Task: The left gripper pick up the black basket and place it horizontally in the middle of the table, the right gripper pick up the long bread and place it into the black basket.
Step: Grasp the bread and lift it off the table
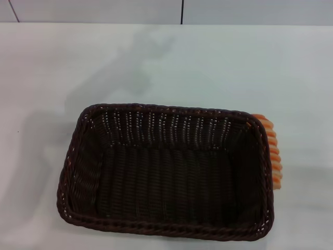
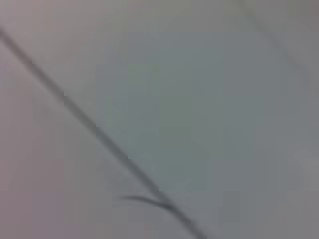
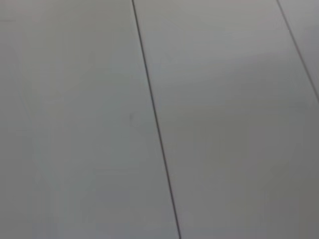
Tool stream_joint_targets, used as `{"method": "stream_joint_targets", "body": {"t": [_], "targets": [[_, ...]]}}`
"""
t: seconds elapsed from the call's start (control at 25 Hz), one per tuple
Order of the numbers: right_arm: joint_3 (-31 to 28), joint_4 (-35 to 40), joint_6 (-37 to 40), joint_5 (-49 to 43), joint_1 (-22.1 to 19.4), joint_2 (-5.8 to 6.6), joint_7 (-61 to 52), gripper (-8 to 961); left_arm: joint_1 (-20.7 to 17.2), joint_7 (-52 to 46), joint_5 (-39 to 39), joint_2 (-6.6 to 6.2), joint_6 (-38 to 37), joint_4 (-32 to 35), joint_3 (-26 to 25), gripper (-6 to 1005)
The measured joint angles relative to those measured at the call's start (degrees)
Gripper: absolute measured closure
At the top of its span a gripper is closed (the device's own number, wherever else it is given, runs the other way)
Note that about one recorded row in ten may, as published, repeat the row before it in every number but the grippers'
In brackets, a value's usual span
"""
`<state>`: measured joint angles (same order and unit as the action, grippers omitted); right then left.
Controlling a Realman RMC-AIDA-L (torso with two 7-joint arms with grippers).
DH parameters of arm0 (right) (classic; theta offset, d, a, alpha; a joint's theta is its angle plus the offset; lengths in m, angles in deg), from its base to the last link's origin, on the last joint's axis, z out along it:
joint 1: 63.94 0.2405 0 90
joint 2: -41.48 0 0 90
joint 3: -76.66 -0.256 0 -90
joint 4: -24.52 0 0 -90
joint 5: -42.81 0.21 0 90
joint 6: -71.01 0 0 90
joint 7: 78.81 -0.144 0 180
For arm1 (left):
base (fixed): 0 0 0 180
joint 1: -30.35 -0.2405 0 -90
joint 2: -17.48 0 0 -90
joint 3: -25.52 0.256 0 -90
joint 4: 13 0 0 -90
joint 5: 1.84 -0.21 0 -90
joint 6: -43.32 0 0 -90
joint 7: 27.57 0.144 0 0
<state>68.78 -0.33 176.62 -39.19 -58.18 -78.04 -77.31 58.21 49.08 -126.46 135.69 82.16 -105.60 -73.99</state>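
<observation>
One black basket (image 1: 165, 172), rectangular, woven of dark brown-black wicker with a braided rim and sloping sides, stands upright on the worktop (image 1: 208, 67), its long side running across the head view, its hollow holding nothing. It sits toward the near edge of the white surface, roughly central from left to right. One long bread (image 1: 272, 151), an oblong roll with orange and cream crosswise stripes, lies on the worktop outside the basket, just beside its right short end; most of the roll is hidden behind the rim, and whether it touches the wicker cannot be told. Soft grey shadows fall on the worktop beyond and to the left of the basket. Neither the left gripper nor the right gripper shows in any view, so the state of either pair of jaws cannot be told. The left wrist view shows one pale flat surface crossed by one dark diagonal line; the right wrist view shows one pale surface crossed by two dark seams.
</observation>
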Motion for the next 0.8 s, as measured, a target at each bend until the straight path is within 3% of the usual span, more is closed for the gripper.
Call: {"method": "stream_joint_targets", "body": {"t": [0.04, 0.08, 0.12, 0.16, 0.2, 0.24, 0.28, 0.32, 0.36, 0.44, 0.48, 0.52, 0.56, 0.64, 0.72, 0.76, 0.8], "targets": [[0.2, 0.0, -0.1, 0.0, 0.0, 0.00, 0.0, 180, -5.7, 2.4, 1.2, -0.17, -13.1, -2.0, 6.5, 366], [0.5, 0.0, -0.1, 0.0, 0.0, 0.00, 0.0, 180, -5.7, 2.4, 1.2, -0.17, -13.1, -2.0, 6.5, 362], [0.8, 0.0, -0.2, 0.0, 0.0, 0.00, 0.0, 181, -10.8, 5.3, -0.2, -0.22, -29.5, -2.7, 14.9, 359], [1.3, 0.0, -0.2, 0.0, 0.0, -0.01, 0.1, 181, -12.9, 6.0, -2.1, -0.19, -39.0, -2.3, 18.3, 356], [1.7, 0.0, -0.3, 0.0, 0.0, 0.00, 0.1, 182, -13.5, 6.0, -3.0, -0.16, -42.5, -2.0, 19.3, 353], [2.3, 0.0, -0.4, 0.0, 0.1, -0.01, 0.1, 182, -15.1, 5.6, -5.0, -0.11, -51.5, -1.2, 21.8, 341], [2.9, 0.0, -0.5, 0.0, 0.1, 0.00, 0.1, 183, -15.1, 5.6, -5.0, -0.11, -51.5, -1.2, 21.8, 328], [3.7, 0.1, -0.6, 0.0, 0.1, -0.01, 0.1, 183, -16.1, 4.5, -6.5, -0.10, -57.0, -0.3, 23.2, 316], [4.5, 0.1, -0.7, 0.0, 0.1, 0.00, 0.1, 184, -19.1, -2.9, -11.0, -0.24, -71.2, 3.9, 26.0, 304], [6.6, 0.1, -1.1, 0.0, 0.1, 0.00, 0.1, 185, -21.0, -12.4, -13.8, -0.28, -77.1, 7.8, 26.1, 279], [7.8, 0.1, -1.4, 0.0, 0.1, 0.00, 0.1, 185, -21.0, -12.4, -13.8, -0.28, -77.1, 7.8, 26.1, 266], [9.1, 0.1, -1.8, 0.0, 0.1, 0.00, 0.1, 186, -22.2, -22.8, -15.5, -0.42, -80.3, 12.3, 25.6, 254], [10.4, 0.2, -2.1, 0.0, 0.2, 0.00, 0.1, 186, -22.2, -22.8, -15.5, -0.42, -80.3, 12.3, 25.6, 242], [13.3, 0.4, -2.8, 0.0, 0.3, 0.00, 0.2, 187, -22.5, -36.9, -19.8, -0.39, -86.6, 22.2, 23.9, 217], [15.3, 0.2, -3.9, 0.0, 0.6, -0.04, 0.2, 188, -22.5, -36.9, -19.8, -0.39, -86.6, 22.2, 23.9, 206], [15.8, 0.2, -4.5, 0.0, 0.7, -0.04, 0.2, 189, -20.0, -48.2, -23.6, -0.19, -93.2, 36.1, 20.2, 201], [16.3, 0.1, -5.7, 0.0, 1.0, -0.08, 0.2, 189, -20.0, -48.2, -23.6, -0.19, -93.2, 36.1, 20.2, 201]]}}
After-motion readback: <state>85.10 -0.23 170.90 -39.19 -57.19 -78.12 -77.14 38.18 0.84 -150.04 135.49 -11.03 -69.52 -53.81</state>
